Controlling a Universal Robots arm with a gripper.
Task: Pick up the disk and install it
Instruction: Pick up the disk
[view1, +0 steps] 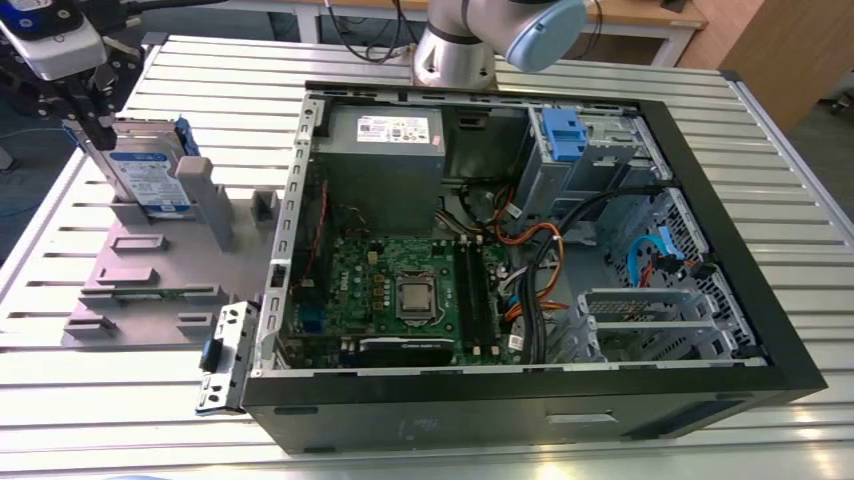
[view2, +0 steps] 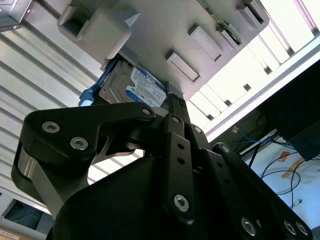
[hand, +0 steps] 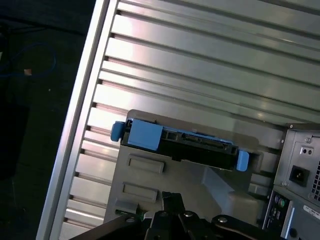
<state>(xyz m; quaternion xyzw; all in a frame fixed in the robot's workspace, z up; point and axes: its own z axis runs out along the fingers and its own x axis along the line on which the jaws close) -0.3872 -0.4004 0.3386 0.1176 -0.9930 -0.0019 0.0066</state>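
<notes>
The disk (view1: 147, 172) stands on edge in a grey holder (view1: 160, 270) on the slatted table, at the exterior view's left. It is silver, with a white-and-blue label and a blue frame. My gripper (view1: 96, 125) hangs just beside the disk's upper edge, on the side away from the computer case. Its dark fingers are shut together with nothing between them. In the second wrist view the gripper (view2: 172, 100) points at the disk (view2: 142, 87). The first wrist view shows the gripper (hand: 171, 199) a short way from the disk's blue-framed edge (hand: 180, 145).
An open computer case (view1: 534, 250) lies right of the holder, motherboard up. It has a grey power supply (view1: 384, 140) and a drive bay with a blue latch piece (view1: 561, 135) at the far side. Cables (view1: 547, 250) cross its middle. The table's edge (view1: 27, 230) runs close to the left of the holder.
</notes>
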